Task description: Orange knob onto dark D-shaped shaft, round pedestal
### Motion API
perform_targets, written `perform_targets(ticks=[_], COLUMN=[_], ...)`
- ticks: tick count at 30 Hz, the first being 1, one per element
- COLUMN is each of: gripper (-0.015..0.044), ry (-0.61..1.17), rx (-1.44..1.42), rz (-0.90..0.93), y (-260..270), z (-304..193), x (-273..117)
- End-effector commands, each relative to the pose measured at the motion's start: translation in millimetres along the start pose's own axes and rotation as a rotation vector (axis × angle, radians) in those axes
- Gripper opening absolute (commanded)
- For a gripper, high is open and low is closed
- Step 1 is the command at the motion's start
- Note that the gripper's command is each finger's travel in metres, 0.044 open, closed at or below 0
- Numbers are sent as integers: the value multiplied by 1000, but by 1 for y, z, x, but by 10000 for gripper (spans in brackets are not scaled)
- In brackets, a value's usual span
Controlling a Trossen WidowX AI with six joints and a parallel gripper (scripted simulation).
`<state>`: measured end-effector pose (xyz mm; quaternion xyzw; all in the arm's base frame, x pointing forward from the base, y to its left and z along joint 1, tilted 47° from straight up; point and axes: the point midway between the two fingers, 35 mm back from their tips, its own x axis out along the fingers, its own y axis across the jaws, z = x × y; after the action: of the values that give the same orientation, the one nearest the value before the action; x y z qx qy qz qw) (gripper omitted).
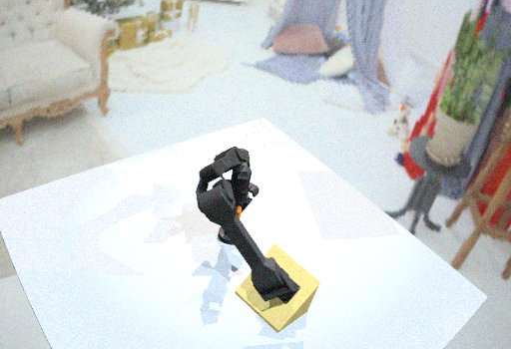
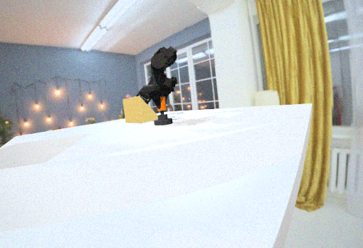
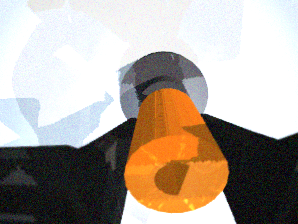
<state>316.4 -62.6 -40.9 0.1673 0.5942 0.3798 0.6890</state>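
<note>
The orange knob [image 1: 239, 211] [image 2: 162, 104] [image 3: 167, 117] is upright between the fingers of my gripper [image 2: 162, 100] [image 3: 168, 122], which is shut on it. The round dark pedestal [image 1: 224, 236] [image 2: 163, 121] [image 3: 200, 95] stands on the table directly below. In the exterior view the knob's lower end is above the pedestal's base, with a short dark piece of the shaft [image 2: 162, 113] showing between them. I cannot tell whether the shaft's tip is inside the knob. The wrist view shows a dark D-shaped recess in the knob's near end. The shaft's flat side is hidden.
A yellow wedge-shaped block [image 1: 305, 285] [image 2: 136, 110] stands on the white table [image 1: 389, 265] [image 2: 213, 160], close to the pedestal and beside the arm's lower part. The arm reaches over the block in the top view.
</note>
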Motion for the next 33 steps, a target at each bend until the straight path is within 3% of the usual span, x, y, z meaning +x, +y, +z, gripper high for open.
perform_targets(ticks=[1,26,33], gripper=[0,0,0], ry=[0,0,0], rx=[-37,-37,-236], rz=[0,-1,-1], y=[0,0,0], z=[-1,1,0], x=[2,-2,-1])
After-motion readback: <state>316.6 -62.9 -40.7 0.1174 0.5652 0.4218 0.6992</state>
